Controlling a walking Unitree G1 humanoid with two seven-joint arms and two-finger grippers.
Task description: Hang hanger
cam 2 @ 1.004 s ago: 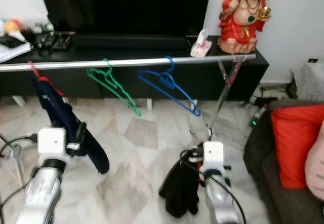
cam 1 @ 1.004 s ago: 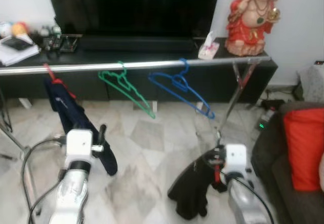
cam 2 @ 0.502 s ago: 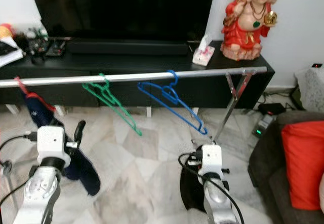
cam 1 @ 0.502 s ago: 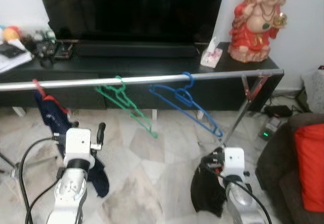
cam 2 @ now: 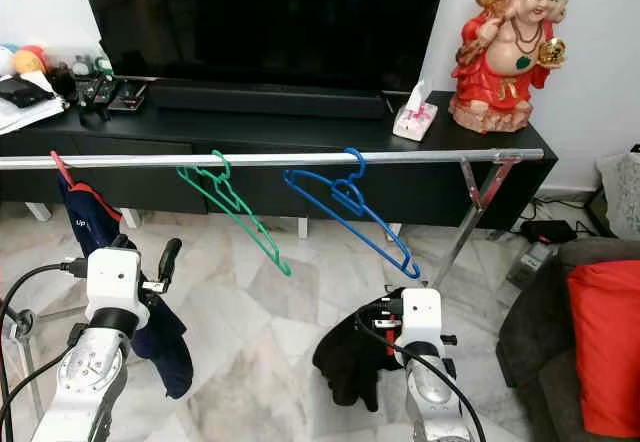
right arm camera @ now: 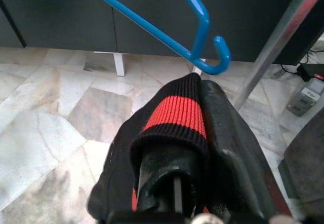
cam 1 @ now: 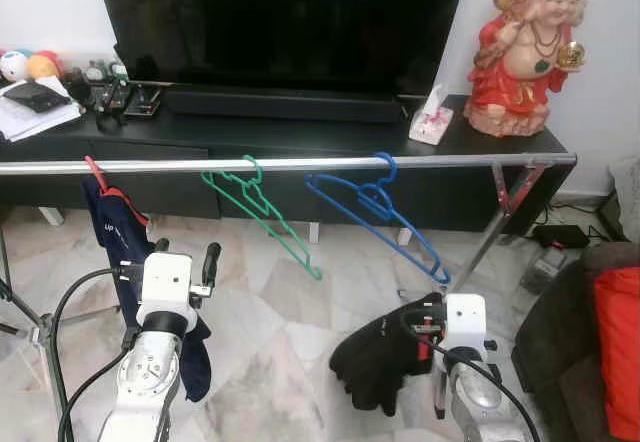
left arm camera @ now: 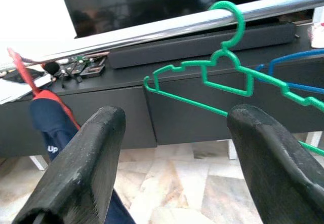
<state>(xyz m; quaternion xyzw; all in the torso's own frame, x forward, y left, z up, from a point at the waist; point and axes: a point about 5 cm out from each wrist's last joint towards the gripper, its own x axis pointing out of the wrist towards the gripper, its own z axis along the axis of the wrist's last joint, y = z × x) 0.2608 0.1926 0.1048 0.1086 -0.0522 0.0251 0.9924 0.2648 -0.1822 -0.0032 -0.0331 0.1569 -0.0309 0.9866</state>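
The right claw [right arm camera: 195, 133] is clamped on a black garment [cam 1: 378, 362] by its red-striped ribbed cuff [right arm camera: 176, 113]; the cloth hangs low over the floor at about 5 o'clock. It looks soft, light and floppy, likely to slide and bunch, so the thick cuff seems the surest hold. The blue hanger [cam 1: 372, 202] on the rail [cam 1: 300, 164], at 12 o'clock, looks thin, stiff and prone to swinging. The left claw [left arm camera: 174, 148] is spread wide and empty before the green hanger [left arm camera: 217, 72].
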